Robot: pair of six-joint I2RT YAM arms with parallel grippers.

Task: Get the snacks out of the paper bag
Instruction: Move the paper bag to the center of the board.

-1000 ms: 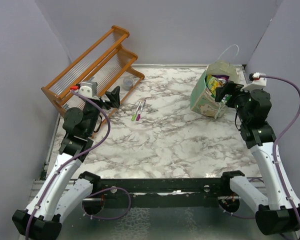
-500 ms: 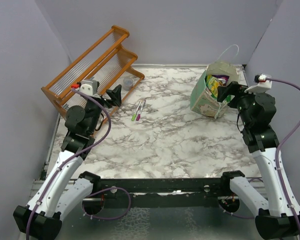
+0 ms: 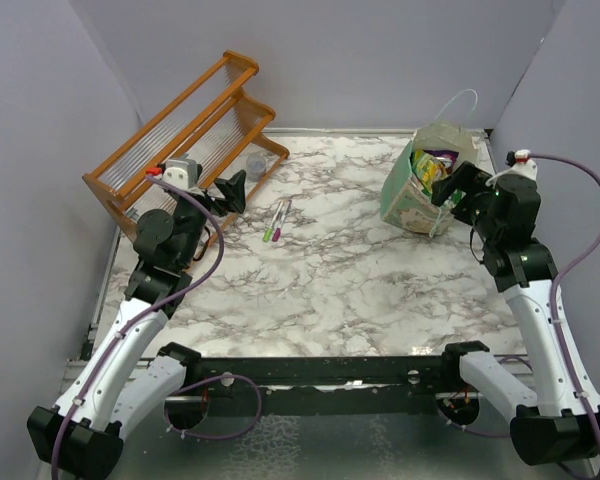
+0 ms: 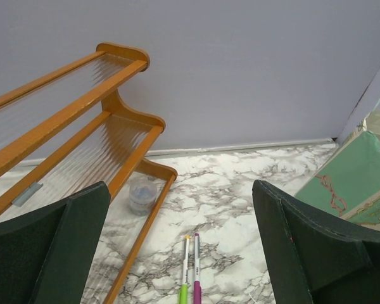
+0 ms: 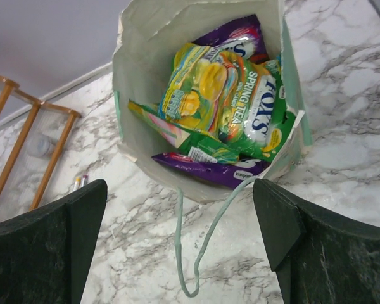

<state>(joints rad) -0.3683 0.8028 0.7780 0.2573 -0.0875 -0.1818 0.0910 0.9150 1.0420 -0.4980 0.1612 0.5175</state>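
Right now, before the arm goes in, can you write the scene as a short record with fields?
paper bag: at the table's far right, mouth open
snacks: several packets, all inside the bag
right fingers: open, empty, facing the bag mouth
left fingers: open, empty, near the wooden rack
pens: two, lying side by side mid-table
task progress: no packet out yet

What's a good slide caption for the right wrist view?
Open right gripper facing the paper bag, green, yellow and purple snacks packed inside, its string handle trailing on the marble table.
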